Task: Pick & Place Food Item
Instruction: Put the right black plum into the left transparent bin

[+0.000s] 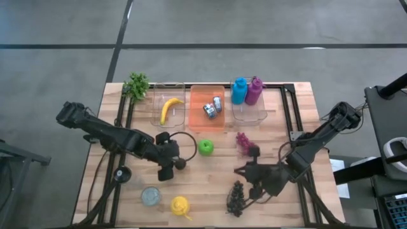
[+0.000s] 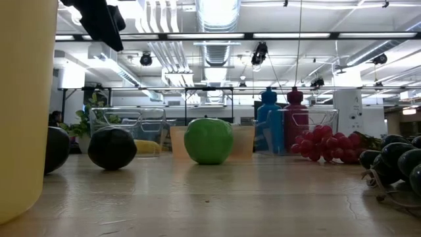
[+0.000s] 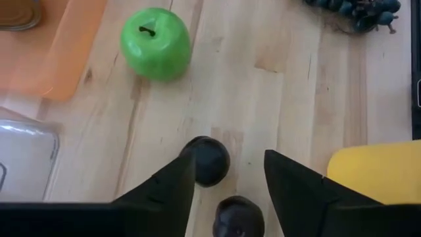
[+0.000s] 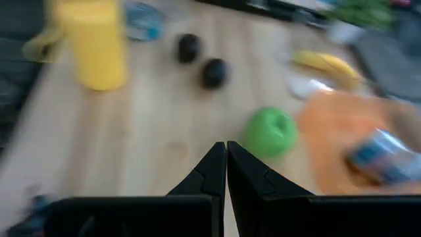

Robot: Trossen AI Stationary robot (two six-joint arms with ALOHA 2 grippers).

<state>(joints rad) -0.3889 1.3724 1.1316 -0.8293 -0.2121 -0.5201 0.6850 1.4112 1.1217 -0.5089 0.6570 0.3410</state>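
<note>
A green apple (image 1: 205, 147) (image 3: 156, 43) (image 2: 208, 140) sits on the table's middle. Two dark plums lie near it (image 3: 209, 160) (image 3: 238, 216); the low view shows both resting on the wood (image 2: 112, 148) (image 2: 56, 149). My left gripper (image 1: 168, 166) (image 3: 229, 161) hangs open above the plums, fingers pointing down and off the table. My right gripper (image 1: 245, 170) (image 4: 225, 164) is shut and empty, level with the apple's right side, between red grapes (image 1: 243, 141) and dark grapes (image 1: 236, 197).
At the far edge stand a clear bin with a banana (image 1: 170, 109), an orange bin (image 1: 198, 117) holding two cans, and a clear bin with a blue and a purple bottle (image 1: 247, 92). A leafy green (image 1: 136, 84) lies far left. A yellow cup (image 1: 180, 204) and a round lid (image 1: 151, 196) sit near.
</note>
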